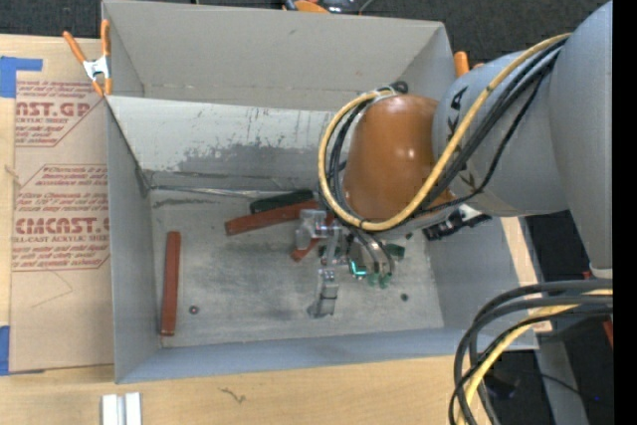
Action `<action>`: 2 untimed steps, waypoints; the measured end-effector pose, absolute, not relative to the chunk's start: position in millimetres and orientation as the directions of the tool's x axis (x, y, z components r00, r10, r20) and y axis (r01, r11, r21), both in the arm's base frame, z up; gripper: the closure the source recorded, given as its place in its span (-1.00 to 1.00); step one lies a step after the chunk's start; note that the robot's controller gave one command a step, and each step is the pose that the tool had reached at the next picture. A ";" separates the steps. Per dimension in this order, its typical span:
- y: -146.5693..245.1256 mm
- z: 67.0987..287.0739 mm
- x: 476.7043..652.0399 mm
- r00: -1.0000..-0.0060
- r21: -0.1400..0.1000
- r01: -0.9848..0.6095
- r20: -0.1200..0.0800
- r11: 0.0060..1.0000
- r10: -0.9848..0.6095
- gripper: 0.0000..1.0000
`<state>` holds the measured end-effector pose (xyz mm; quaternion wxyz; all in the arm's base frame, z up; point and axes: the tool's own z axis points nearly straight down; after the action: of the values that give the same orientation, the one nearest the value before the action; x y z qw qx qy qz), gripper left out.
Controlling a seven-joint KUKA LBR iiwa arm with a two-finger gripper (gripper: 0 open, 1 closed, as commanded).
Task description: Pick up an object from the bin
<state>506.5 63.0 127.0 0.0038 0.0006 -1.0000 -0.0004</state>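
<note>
Against the left wall of the bin [129, 234] lies a red-brown bar [170, 284], untouched. At mid-floor, a brown stick [261, 222] and a dark green piece [284, 205] lie together. Right of them the gripper [324, 299] hangs low over the floor, with a small green thing [380, 276] just beside it. Whether the gripper is open or closed cannot be told. Nothing looks lifted, so the pick seems undone.

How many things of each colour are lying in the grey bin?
Reddish-brown flat bars: 3, one by the left wall, one in the middle, one partly hidden under the gripper
Dark green stick: 1
Small bright green piece: 1
Total: 5 in sight
</note>
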 end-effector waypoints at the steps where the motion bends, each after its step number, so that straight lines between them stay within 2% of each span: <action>1: -25.2 66.6 533.3 -1.000 0.000 -0.004 0.003 1.000 -0.004 -1.00; 2: -20.7 70.0 533.9 -1.000 0.001 -0.010 0.001 1.000 -0.010 1.00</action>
<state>533.9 -20.7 70.0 0.0005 0.0049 -1.0000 -0.0006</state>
